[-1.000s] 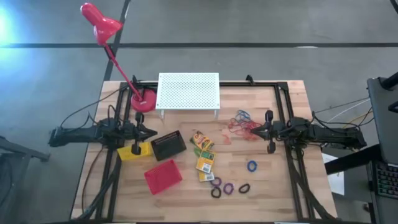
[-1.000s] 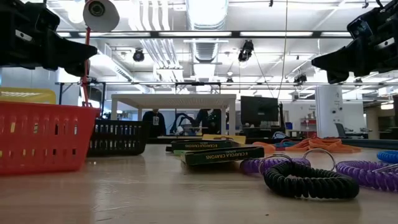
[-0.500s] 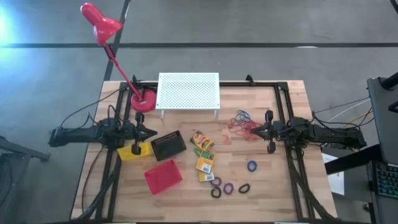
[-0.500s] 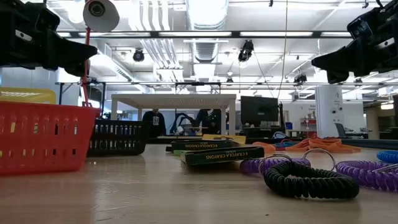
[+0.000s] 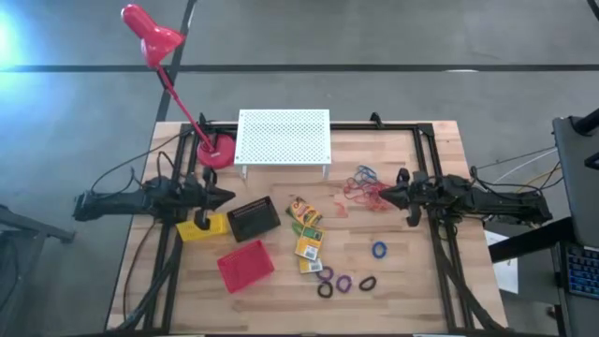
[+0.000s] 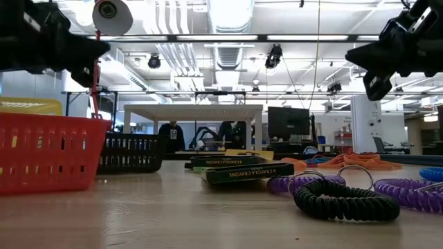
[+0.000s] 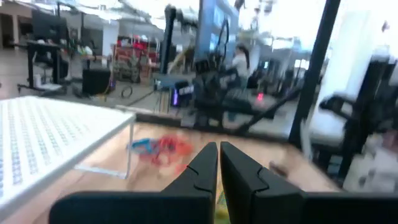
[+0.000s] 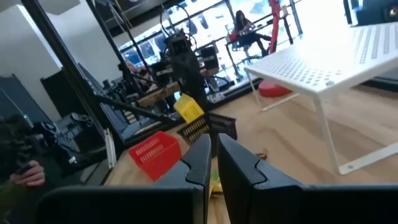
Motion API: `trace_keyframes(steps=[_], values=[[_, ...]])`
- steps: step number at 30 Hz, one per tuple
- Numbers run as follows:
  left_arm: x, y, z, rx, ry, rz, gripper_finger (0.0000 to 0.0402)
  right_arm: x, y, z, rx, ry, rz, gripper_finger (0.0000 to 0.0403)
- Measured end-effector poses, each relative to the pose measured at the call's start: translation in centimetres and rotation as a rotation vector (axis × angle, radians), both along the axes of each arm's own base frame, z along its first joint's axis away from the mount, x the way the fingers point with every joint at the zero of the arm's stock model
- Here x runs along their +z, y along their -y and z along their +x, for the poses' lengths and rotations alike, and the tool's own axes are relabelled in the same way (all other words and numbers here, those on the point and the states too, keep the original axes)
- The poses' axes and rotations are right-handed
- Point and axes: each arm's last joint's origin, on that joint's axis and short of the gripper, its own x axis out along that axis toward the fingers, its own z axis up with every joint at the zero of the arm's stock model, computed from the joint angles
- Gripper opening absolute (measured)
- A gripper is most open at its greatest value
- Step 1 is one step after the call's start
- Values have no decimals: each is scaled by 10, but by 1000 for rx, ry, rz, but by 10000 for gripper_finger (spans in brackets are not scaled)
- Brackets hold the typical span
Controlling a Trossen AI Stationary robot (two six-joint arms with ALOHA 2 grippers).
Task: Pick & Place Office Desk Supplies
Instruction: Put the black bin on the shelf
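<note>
Left gripper (image 5: 227,197) closed, red mesh basket (image 5: 246,266), coiled rings (image 5: 345,282)

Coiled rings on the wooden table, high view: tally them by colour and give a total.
Blue coiled plastic ring: 1
Purple coiled plastic rings: 2
Black coiled plastic rings: 2
Total: 5
</note>
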Motion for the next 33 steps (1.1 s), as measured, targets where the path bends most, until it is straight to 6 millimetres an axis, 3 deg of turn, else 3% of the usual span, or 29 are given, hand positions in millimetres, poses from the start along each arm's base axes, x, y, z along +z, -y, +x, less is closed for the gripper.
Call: trace_keyframes(steps=[10,15,21,26,30,33], values=[[19,-3,1,104,184,6,24,-4,1,4,-14,-51,-75,27],[32,-6,19,185,5,9,9,-6,2,6,-60,-81,-116,27],[69,-7,62,222,-443,-37,5,-4,3,10,-78,-75,-124,27],[91,-8,103,252,-967,-65,20,-4,3,12,-78,-76,-127,27],[92,-8,133,304,-1342,-102,58,-4,3,14,-78,-73,-132,27],[82,-10,156,339,-1520,-156,99,-5,3,14,-77,-81,-132,27]])
